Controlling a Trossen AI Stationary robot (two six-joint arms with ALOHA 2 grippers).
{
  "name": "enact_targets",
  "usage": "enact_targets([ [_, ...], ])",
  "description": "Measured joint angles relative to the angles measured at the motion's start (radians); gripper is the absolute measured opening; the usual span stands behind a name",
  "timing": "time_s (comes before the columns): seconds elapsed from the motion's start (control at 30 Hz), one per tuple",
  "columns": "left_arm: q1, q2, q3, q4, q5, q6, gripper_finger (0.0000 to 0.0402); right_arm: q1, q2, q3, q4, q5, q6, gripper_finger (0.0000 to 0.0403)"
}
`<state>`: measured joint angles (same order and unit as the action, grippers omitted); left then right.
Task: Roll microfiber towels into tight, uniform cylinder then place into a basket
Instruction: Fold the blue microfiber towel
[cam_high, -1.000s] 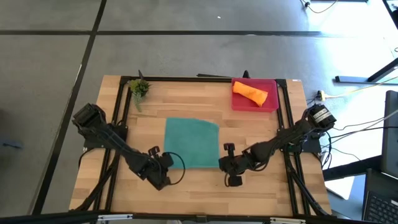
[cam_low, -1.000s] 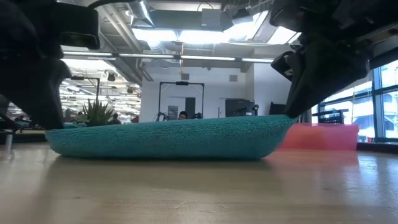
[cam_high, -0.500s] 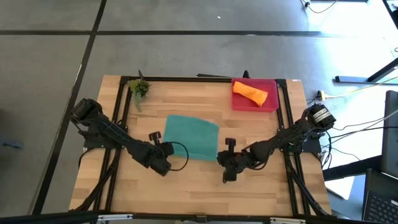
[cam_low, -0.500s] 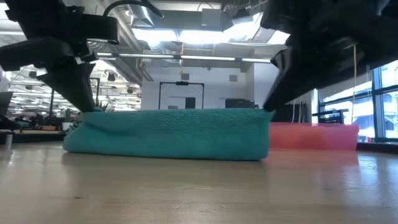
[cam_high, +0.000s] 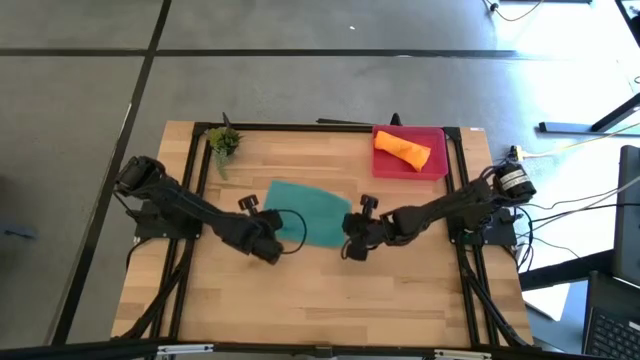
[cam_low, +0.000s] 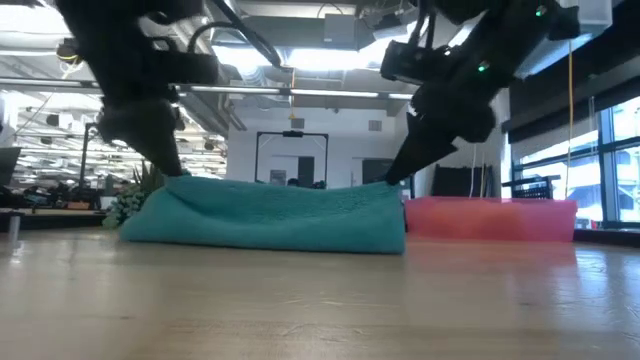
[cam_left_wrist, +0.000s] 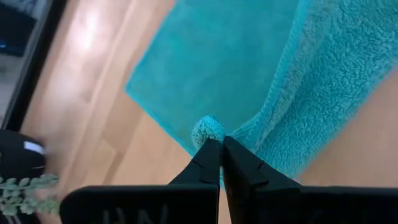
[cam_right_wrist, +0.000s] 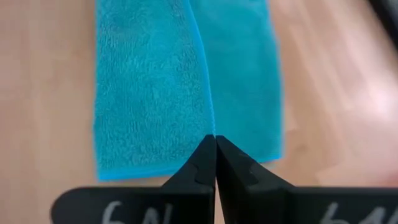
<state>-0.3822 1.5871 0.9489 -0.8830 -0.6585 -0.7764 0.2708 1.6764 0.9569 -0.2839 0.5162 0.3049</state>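
The teal towel (cam_high: 308, 210) lies mid-table, its near part raised and turned back over the far part, which rests on the wood. My left gripper (cam_high: 274, 236) is shut on its near-left corner, and my right gripper (cam_high: 348, 232) is shut on its near-right corner. In the low view the towel (cam_low: 270, 214) forms a low hump between the left gripper (cam_low: 172, 170) and the right gripper (cam_low: 393, 178). A rolled orange towel (cam_high: 402, 151) lies in the pink-red basket (cam_high: 437, 166) at the far right. My left gripper pinches the towel's near-left corner (cam_left_wrist: 208, 130) between its two fingers, slanting down from the near left. The corner bunches just past the fingertips (cam_left_wrist: 212, 152). It is lifted off the wood, and the cloth sags slack from it. My right gripper pinches the near-right corner at its hemmed edge (cam_right_wrist: 210, 129) between its two fingers, slanting down from the near right. That corner is held above the lower layer, with the towel folded over below it.
A small green plant (cam_high: 224, 142) stands at the far left of the table. Black frame rails (cam_high: 190, 200) run along both sides. Bare wood (cam_high: 320, 300) lies toward the near edge.
Both grippers have gone toward the far edge and drawn closer together, staying shut on the towel's near corners. The near edge has lifted and come over the far part, so the spread towel is now shorter and doubled. The far edge has shifted a little, its left end toward the far side.
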Motion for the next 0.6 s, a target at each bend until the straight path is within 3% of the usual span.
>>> enact_targets([
  [0.13, 0.048, 0.0, 0.0, 0.002, -0.013, -0.004, 0.0, -0.033, 0.0, 0.0, 0.001, 0.052, -0.023, 0.0005],
  [0.6, 0.21, 0.001, 0.0, 0.031, -0.112, 0.002, 0.0, -0.132, 0.048, 0.0, -0.008, 0.077, -0.06, 0.0005],
])
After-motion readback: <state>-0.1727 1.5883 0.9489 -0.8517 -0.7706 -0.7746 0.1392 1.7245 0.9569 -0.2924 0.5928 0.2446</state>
